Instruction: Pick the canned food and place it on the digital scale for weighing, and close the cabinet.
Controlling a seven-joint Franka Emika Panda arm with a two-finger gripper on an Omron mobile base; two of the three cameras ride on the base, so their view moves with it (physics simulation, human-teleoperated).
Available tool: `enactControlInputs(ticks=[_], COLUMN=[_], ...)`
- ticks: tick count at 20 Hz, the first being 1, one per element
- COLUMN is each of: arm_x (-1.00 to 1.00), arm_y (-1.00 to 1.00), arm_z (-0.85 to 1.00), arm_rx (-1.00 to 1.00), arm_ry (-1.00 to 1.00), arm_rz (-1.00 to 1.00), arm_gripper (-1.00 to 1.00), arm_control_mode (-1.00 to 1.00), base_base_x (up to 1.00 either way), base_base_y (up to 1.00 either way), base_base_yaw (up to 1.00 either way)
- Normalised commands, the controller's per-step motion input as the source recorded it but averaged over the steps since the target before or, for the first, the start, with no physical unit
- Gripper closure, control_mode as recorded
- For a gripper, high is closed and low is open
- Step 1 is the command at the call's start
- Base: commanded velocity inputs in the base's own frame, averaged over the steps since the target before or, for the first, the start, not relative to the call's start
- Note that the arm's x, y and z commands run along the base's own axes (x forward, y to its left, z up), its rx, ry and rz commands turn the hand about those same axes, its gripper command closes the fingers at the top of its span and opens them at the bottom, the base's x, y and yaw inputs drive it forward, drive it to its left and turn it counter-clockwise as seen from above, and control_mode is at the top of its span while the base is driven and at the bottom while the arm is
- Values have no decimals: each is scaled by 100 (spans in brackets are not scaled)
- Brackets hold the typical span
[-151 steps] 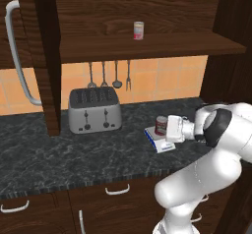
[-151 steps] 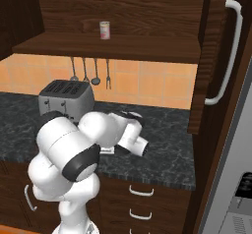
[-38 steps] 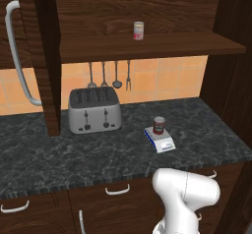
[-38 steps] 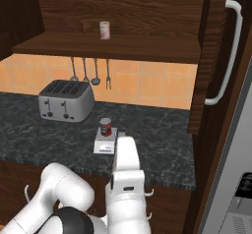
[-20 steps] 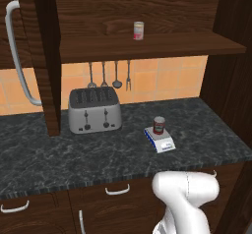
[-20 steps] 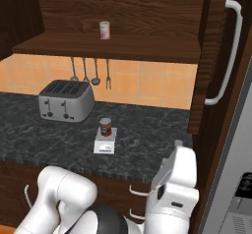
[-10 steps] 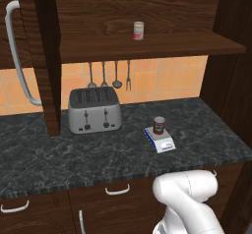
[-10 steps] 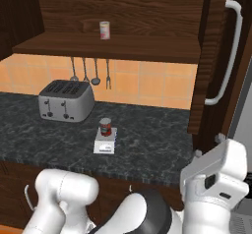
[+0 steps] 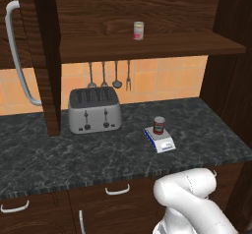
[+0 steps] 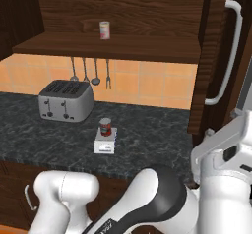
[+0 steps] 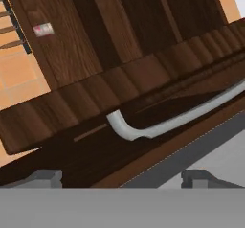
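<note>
Two dark fingers (image 11: 45, 176) rise at the bottom of the hand view, set wide apart with nothing between them. The gripper (image 11: 122, 181) faces the edge of an open door (image 11: 158, 102) of the cabinet (image 9: 147, 16), close up; the door's long curved silver handle (image 11: 177, 121) runs across the view just above the fingers, not touching them. In the right base view that same door (image 10: 211, 56) stands swung out at the right, its handle (image 10: 227, 56) upright, and the white arm reaches toward its lower part.

Inside the cabinet, one shelf (image 9: 152, 46) holds a single pale tin (image 9: 139, 30) with a red-and-cream label, upright near the middle. The left door (image 9: 22, 51) also stands open, with its own silver bar handle (image 9: 17, 56).

Below the shelf, on the dark marbled worktop (image 9: 98, 149), the canned food (image 9: 159, 125) stands upright on the digital scale (image 9: 159, 139), toward the scale's back end. A silver four-slot toaster (image 9: 94, 110) sits well to the left of the scale. Four utensils (image 9: 109, 75) hang against the orange tiled wall behind the toaster. Low drawers (image 9: 113, 198) with short handles run under the worktop.
</note>
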Motion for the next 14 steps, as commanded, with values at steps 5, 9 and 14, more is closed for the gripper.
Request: enactControlInputs(ticks=[5,9,14], arm_x=[12,46,43], arm_y=[35,91,100], arm_z=[39,16,14], arm_rx=[-7,-6,-9], arm_ry=[-2,0,0], arm_rz=[7,19,20], arm_gripper=[-100,-100,-100], arm_control_mode=[-100,-100,-100], base_base_x=[0,0,0], base_base_y=[0,0,0], base_base_yaw=[0,0,0])
